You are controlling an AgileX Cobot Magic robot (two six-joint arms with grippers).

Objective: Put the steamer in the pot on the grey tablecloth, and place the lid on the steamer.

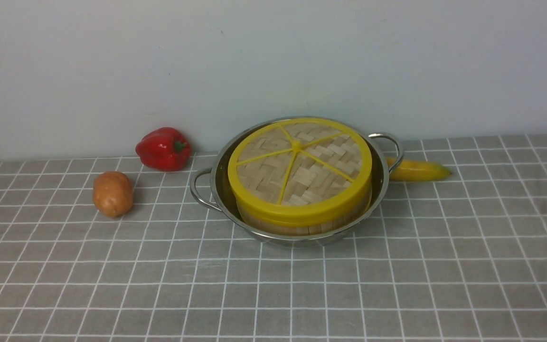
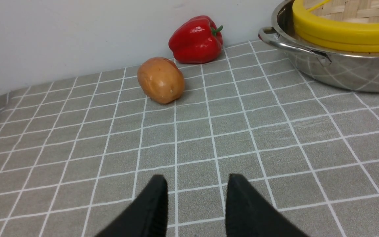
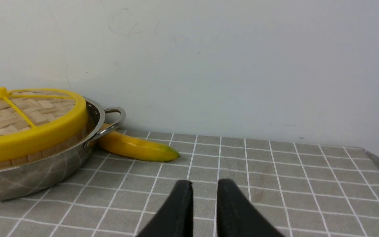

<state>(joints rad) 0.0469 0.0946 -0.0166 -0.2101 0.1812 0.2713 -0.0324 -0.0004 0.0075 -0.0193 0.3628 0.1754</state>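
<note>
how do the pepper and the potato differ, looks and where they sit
The pepper is glossy red with a green stem; the potato is dull orange-brown with no stem. The pepper is lobed and blocky, while the potato is a smooth oval. The pepper sits back by the wall, the potato nearer the robot and further left. Both lie on the grey tablecloth, left of the pot, untouched by either gripper.

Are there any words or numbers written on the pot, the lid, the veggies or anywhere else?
None: no words, numbers, brand marks or signs can be read in any view.
The lid: only woven bamboo and yellow spokes.
The pot: plain shiny steel, no stamp visible.
The red pepper, potato and banana: no stickers.
The grey tablecloth: only white grid lines.
</note>
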